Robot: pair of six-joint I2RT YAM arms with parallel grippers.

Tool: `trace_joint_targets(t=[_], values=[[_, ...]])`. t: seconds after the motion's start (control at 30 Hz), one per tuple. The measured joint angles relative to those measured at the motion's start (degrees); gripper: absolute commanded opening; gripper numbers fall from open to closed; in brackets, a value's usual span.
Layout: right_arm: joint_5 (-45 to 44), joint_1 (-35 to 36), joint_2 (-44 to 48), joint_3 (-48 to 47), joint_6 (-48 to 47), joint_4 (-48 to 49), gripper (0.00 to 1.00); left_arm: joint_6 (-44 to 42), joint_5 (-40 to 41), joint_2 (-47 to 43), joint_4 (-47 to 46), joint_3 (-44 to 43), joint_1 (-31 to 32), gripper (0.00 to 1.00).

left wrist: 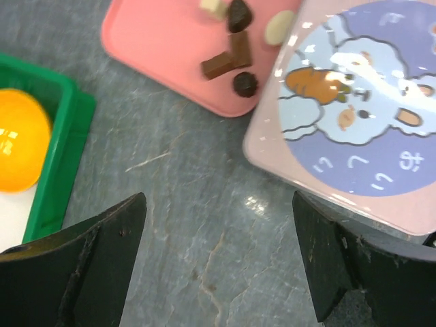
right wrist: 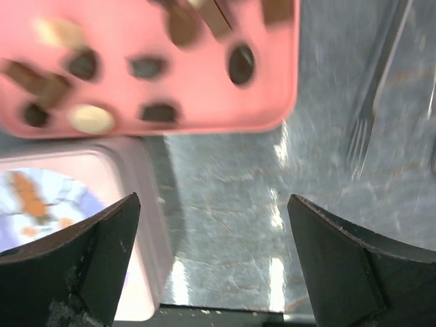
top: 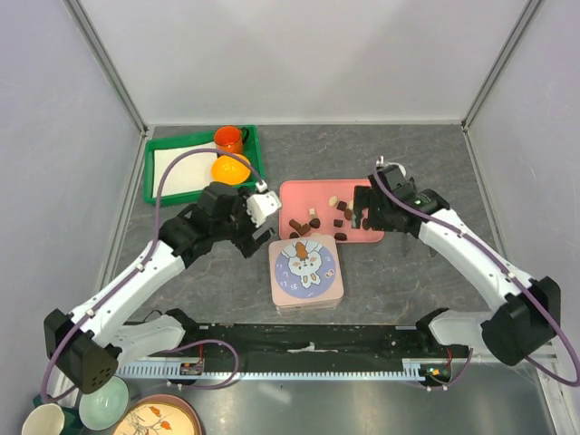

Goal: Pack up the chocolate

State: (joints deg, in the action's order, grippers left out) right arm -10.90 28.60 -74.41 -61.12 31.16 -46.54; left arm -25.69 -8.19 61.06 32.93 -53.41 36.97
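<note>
- We see the chocolate (top: pixel 341 220) lying loose on a pink tray (top: pixel 299 195): a scatter of small pieces, mostly dark brown, with a few pale ones among them.
- The left wrist view shows several of these pieces (left wrist: pixel 238 51) near the tray's (left wrist: pixel 157 34) corner. The right wrist view, which is blurred, shows more of them (right wrist: pixel 158 112) spread across the tray (right wrist: pixel 204 88).
- Just in front of the tray, at its near edge, sits a square pink tin (top: pixel 306 270). Its lid is on, printed with a rabbit and a carrot on a pale blue circle.
- None of the pieces is in the tin (left wrist: pixel 354 116); all that we can see are on the tray.
- The right gripper (top: pixel 367 213) hangs over the tray's right end. Its fingers are spread wide and hold nothing (right wrist: pixel 212 201), with the tin's corner (right wrist: pixel 54 197) at lower left in its view.
- The left gripper (top: pixel 258 234) is over bare table just left of the tin, its fingers likewise wide apart and empty (left wrist: pixel 218 201).
- Further left, on the grey table (top: pixel 408 145), is a green tray (top: pixel 149 172) holding an orange mug (top: pixel 231 139) and an orange bowl (top: pixel 230 169).
- At the near left corner we make out a pale green bowl (top: pixel 104 401), a cream cup (top: pixel 43 421) and a patterned plate (top: pixel 154 419).
</note>
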Motion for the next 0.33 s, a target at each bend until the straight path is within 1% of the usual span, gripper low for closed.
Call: trace_joint_targets(t=[0.13,0.23,0.33], values=[[0.92,0.0,3.58,-5.03,-3.26,2.34,0.98,2.12,-2.34,-0.24,2.8,-2.56,-6.6,0.96],[2.51,0.0,5.62,-6.82,-5.11,5.62,0.98,3.5,-3.93,-0.5,4.37,-4.42,-11.41,0.96],[4.66,0.0,6.6,-6.8,-6.27,8.33,0.98,4.35,-4.55,-1.64,5.11,-4.9,-13.05,0.96]])
